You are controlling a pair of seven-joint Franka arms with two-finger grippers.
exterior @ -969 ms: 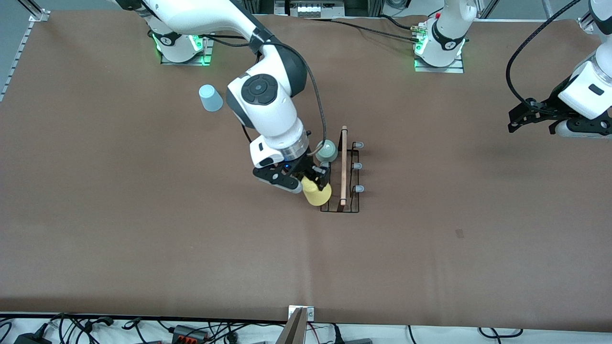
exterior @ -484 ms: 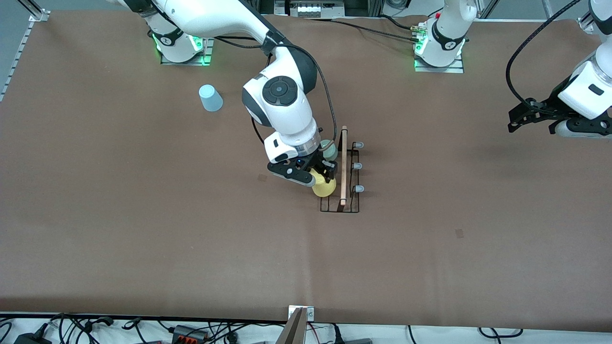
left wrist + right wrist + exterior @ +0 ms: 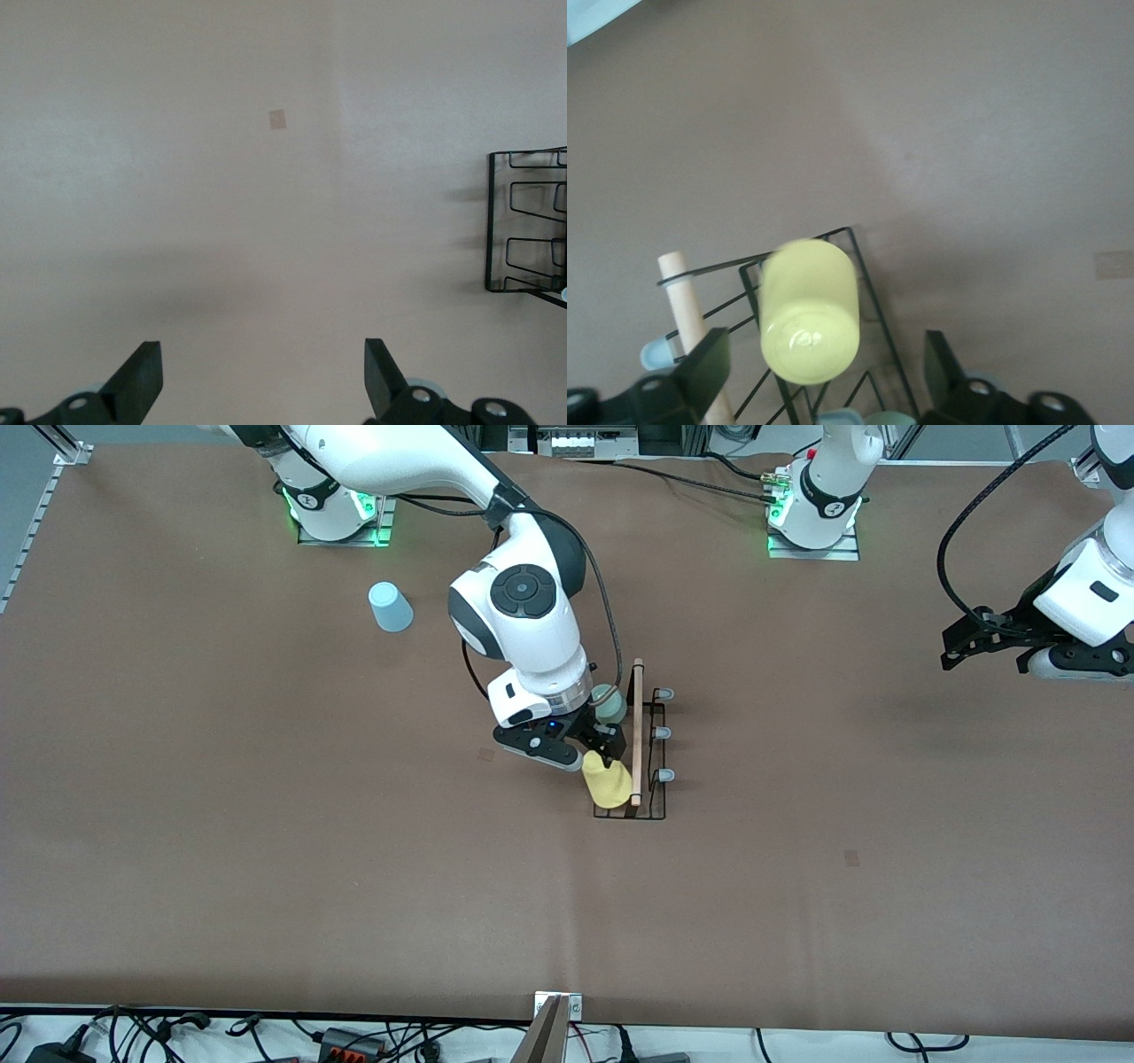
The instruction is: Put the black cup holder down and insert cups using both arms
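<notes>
The black cup holder [image 3: 651, 797] stands mid-table, its wooden rod handle [image 3: 636, 731] on top. A yellow cup [image 3: 607, 784] sits bottom-up and tilted on the holder's end nearest the front camera, on the right arm's side. A pale green cup [image 3: 608, 701] sits on the farthest prong of that side. My right gripper [image 3: 592, 753] hovers over the holder, open, its fingers clear of the yellow cup [image 3: 811, 310]. The light blue cup [image 3: 390, 607] stands upside down on the table toward the right arm's end. My left gripper [image 3: 961, 642] waits open and empty.
Three grey-blue capped prongs [image 3: 663, 733] on the holder's left-arm side are bare. The left wrist view shows bare table and the holder's wire [image 3: 492, 221] at its edge. Cables lie along the table's front edge [image 3: 354, 1036].
My right gripper carried the yellow cup over the holder, then opened. The cup now rests on the holder, a little lower than before. The left arm has not moved.
</notes>
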